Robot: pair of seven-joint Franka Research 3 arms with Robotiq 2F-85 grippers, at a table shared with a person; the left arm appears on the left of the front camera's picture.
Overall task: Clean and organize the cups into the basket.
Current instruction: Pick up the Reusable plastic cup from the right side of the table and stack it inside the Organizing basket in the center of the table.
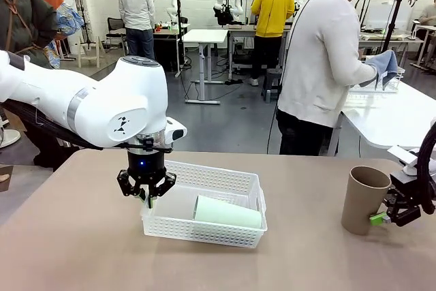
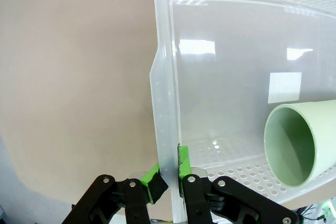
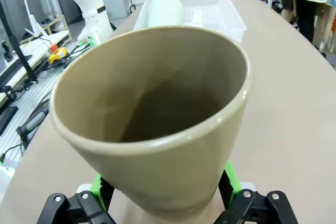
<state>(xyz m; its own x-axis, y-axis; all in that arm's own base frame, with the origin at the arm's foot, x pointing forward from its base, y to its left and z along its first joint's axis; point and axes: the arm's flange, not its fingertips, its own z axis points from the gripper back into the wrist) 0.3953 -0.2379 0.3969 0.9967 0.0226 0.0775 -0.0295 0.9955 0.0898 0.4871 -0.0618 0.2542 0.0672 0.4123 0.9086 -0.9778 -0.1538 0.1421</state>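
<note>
The white lattice basket (image 1: 218, 174) lies at the table's middle, with a pale mint cup (image 1: 228, 212) on its side inside it. My left gripper (image 1: 146, 197) points down at the basket's near left corner. In the left wrist view, that gripper (image 2: 169, 174) is shut on the basket's wall (image 2: 163, 77), and the mint cup's (image 2: 302, 140) mouth faces it. A tan cup (image 1: 362, 202) stands upright at the right. My right gripper (image 1: 381, 216) reaches in level at its base. In the right wrist view, this gripper (image 3: 164, 182) is open, with the tan cup (image 3: 157, 114) between its fingers.
The tan tabletop (image 1: 82, 250) has free room in front of and left of the basket. A person in a white top (image 1: 320, 59) stands beyond the far edge, turned to another white table (image 1: 402, 114), holding a blue cloth (image 1: 385, 63).
</note>
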